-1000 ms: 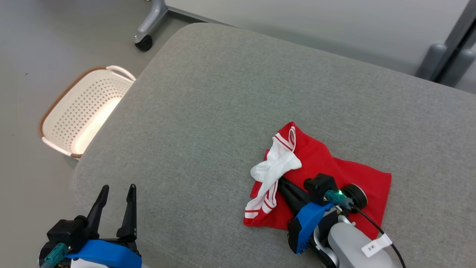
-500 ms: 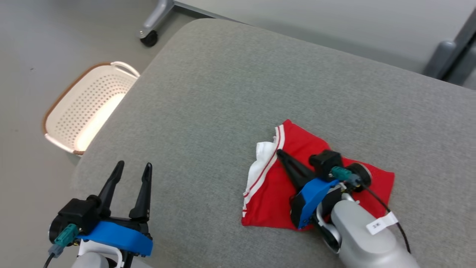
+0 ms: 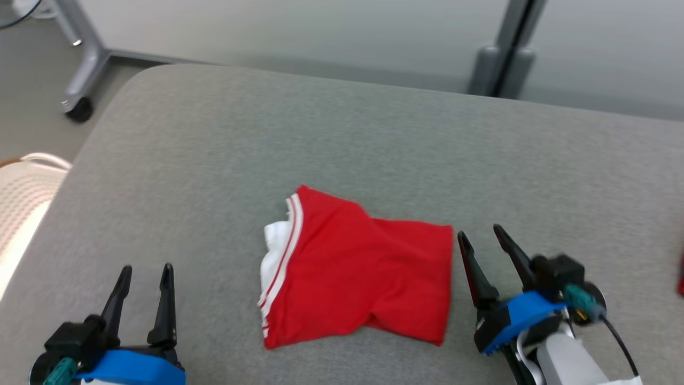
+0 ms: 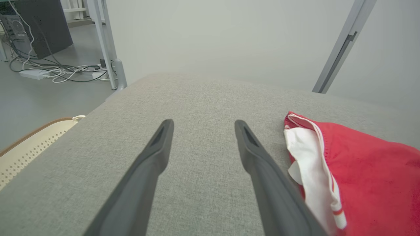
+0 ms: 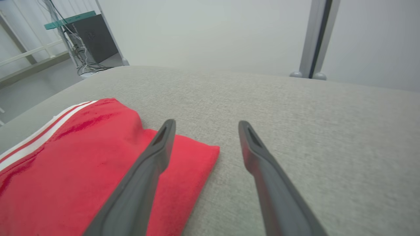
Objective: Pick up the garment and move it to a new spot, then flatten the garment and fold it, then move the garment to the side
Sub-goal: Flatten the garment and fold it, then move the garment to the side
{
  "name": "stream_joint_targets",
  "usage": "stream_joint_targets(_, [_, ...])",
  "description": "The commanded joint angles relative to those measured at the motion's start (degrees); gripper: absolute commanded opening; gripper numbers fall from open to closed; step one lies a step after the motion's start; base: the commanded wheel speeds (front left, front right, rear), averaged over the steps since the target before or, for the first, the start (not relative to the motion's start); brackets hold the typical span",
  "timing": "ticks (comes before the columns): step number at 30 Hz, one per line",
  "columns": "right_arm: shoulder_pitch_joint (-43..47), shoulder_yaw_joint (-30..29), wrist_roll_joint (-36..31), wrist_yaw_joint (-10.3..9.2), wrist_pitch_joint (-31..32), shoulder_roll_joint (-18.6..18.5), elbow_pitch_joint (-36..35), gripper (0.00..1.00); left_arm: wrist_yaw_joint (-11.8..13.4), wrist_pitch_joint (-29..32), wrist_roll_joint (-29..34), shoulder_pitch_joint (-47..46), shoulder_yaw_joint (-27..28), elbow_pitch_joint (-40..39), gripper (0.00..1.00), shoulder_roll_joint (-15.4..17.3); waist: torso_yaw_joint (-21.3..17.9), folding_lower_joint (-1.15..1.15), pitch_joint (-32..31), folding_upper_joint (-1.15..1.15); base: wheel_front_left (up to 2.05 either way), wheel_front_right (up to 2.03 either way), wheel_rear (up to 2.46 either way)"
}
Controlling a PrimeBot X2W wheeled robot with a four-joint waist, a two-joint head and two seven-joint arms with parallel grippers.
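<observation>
head view: red garment (image 3: 363,278) between the two wide-apart jaws

Basket (image 3: 24,198) partly beyond left edge

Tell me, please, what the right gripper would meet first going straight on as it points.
Probably only bare grey cushion: the right gripper points just past the red garment, though depth is unclear.

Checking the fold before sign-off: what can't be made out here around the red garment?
Red fabric garment with white striped trim: lower layers, head view, hidden under its top fold.
Cream perforated plastic basket: head view, cut by left edge.
Small red object: head view, cut by right edge, blurred.
</observation>
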Motion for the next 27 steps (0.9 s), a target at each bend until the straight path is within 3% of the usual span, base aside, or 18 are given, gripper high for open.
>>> stream_joint_targets(1, [1.89,-1.01,-0.54,0.03,-0.25,-0.14,-0.83,1.0,-0.06,0.0,0.68,0.8,0.76,0.08,1.0,-0.12,-3.97,0.0,-3.15,-0.01,0.0,0.0,0.0])
stream_joint_targets(15, [11.13,-2.91,1.26,0.03,-0.27,-0.14,-3.3,1.0,-0.06,-0.05,4.56,4.89,6.86,2.29,1.0,-2.96,-13.79,0.0,-7.42,-0.01,0.0,0.0,0.0])
stream_joint_targets(27, [12.54,-2.01,2.52,0.03,-0.26,-0.15,-3.7,1.0,-0.06,-0.05,5.1,4.47,7.68,2.73,1.0,-3.83,-14.54,0.0,-6.83,-0.01,0.0,0.0,0.0])
